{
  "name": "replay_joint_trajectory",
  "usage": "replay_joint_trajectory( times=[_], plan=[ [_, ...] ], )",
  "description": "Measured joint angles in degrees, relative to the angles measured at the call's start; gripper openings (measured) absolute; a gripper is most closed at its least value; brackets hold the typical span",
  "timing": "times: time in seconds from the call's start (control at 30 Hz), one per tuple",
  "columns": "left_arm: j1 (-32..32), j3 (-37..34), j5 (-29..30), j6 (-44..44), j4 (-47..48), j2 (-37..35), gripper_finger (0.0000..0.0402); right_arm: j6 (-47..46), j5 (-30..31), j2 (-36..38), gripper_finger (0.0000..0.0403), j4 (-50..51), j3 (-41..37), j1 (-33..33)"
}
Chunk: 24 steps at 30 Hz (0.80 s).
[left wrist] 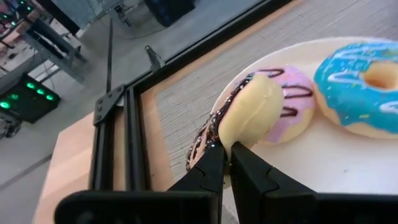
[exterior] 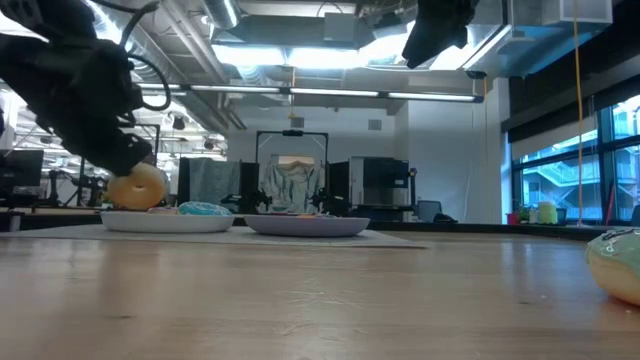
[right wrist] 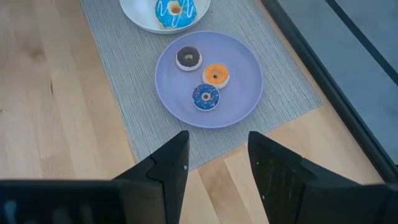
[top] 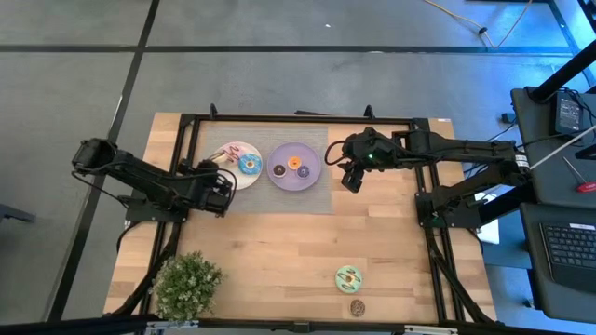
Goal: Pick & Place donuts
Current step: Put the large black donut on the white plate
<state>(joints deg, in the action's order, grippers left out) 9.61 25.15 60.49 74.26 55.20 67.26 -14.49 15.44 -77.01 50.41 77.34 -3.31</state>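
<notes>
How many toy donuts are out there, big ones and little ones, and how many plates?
Big donuts: 4 (chocolate-iced held in the left pincer, pink, blue, green)
Mini donuts: 4 (brown, orange, dark blue, one near the table edge)
Plates: 2 (white, lilac)
Total: 10

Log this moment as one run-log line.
left end effector: shut on chocolate-iced donut, over white plate | right end effector: open, right of lilac plate

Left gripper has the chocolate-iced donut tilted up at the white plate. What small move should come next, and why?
Probably lower and open: the left gripper pinches the chocolate-iced ring donut on edge over the round white plate, beside the blue-iced donut. The right gripper waits open.
</notes>
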Motion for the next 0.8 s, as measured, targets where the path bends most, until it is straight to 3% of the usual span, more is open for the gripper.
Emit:
replay_joint_trajectory(
  times=[0.5,0.8],
  plan=[
    [-3.4,0.0,3.5,-8.5,-1.5,0.0,0.0015,0.0,0.0,0.0,0.0167,0.0,0.0,0.0],
    [-5.4,0.0,0.0,-2.7,-2.7,0.0,0.0031,0.0,0.0,0.0,0.0167,0.0,0.0,0.0]
  ],
)
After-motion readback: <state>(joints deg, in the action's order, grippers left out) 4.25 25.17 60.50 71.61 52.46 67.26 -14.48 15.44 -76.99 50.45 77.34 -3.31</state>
